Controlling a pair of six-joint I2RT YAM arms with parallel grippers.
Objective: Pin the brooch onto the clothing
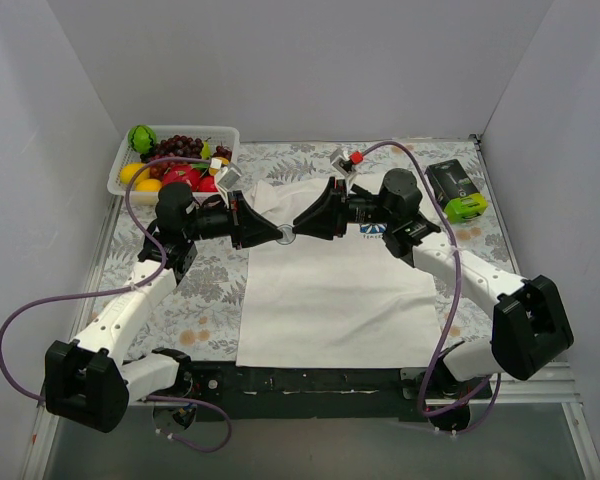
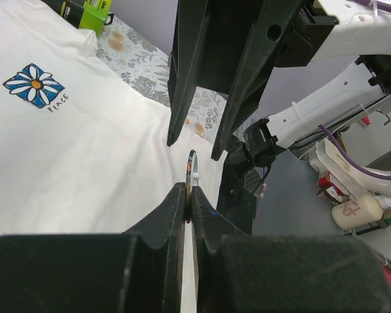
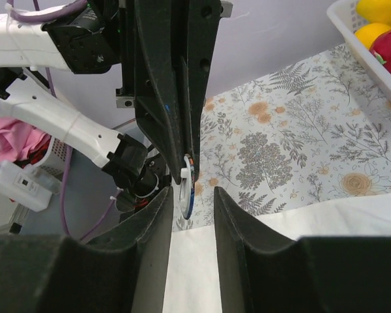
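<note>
Where floral tablecloth (image 1: pixel 210 300) spreads | white walls (image 1: pixel 280 60) enclose | T-shirt (image 1: pixel 330 300) lies atop

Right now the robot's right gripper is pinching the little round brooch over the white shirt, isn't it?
Not quite. It is the left gripper that pinches the brooch over the white shirt. The right gripper is open. The left wrist view shows its own fingers shut on the disc.

A robot-lab test cell: plain white panels (image 1: pixel 280 60) enclose the table (image 1: pixel 310 382) (floral tablecloth (image 1: pixel 205 285)), purple cables (image 1: pixel 0 350) trailing.
</note>
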